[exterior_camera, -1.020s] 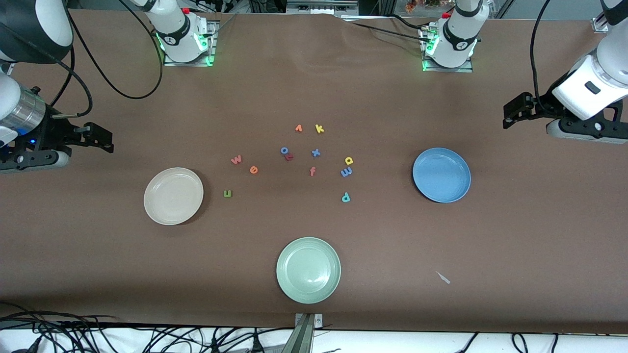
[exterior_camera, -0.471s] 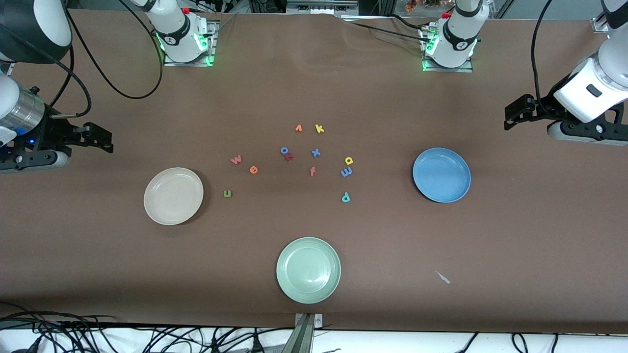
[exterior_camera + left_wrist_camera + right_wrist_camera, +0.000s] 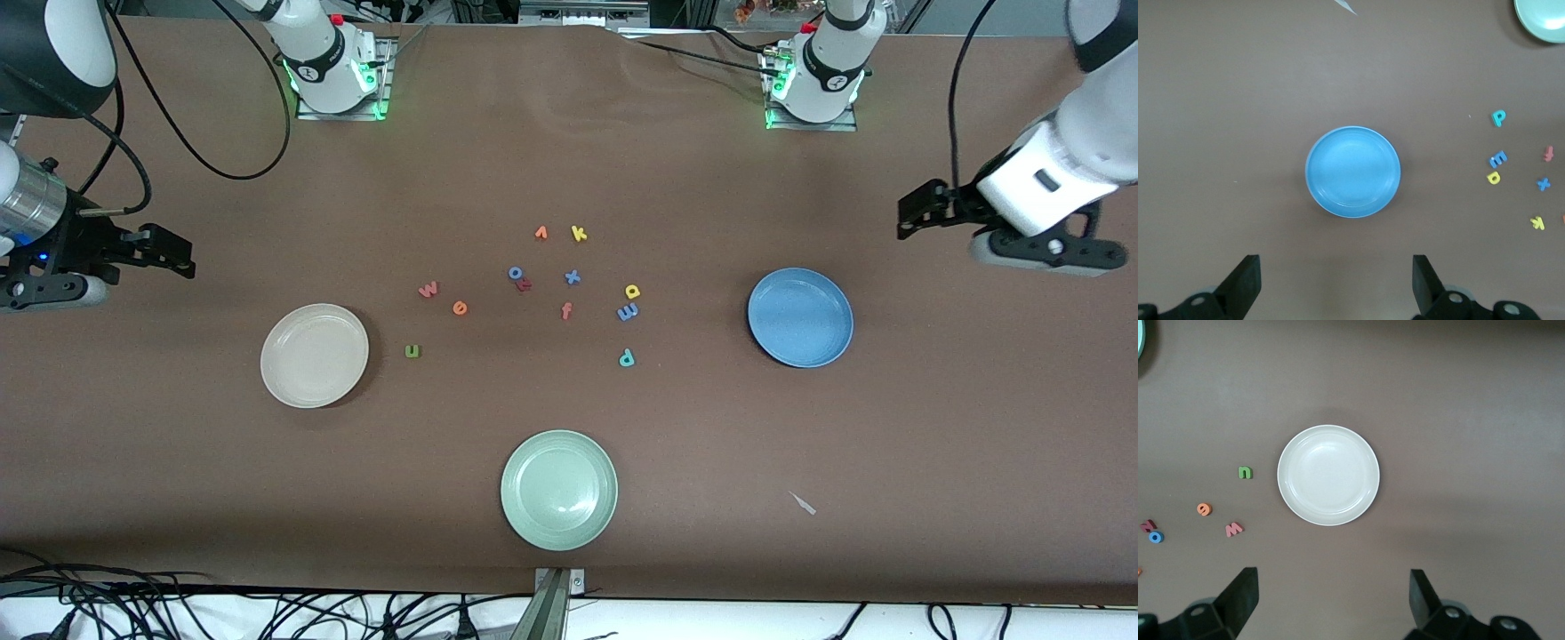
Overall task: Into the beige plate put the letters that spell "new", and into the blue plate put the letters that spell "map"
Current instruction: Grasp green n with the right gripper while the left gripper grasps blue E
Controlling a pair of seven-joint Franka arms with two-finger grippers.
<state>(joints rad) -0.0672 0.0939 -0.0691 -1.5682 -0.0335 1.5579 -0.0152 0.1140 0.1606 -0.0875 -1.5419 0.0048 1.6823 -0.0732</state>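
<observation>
Round cream-beige plate and round sky-blue plate both bare, toward opposite table ends. Tiny foam letters mid-table between them: green n, orange e, pinkish-red w; periwinkle m, yellow a, teal p. Left gripper and right gripper up over table ends, fingers spread, holding nothing.

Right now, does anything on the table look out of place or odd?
One stray thing: a small pale scrap lies on the table, nearer the camera than the blue plate; it is neither a letter nor a plate. Also, the blue o and small red letter touch or overlap.
</observation>
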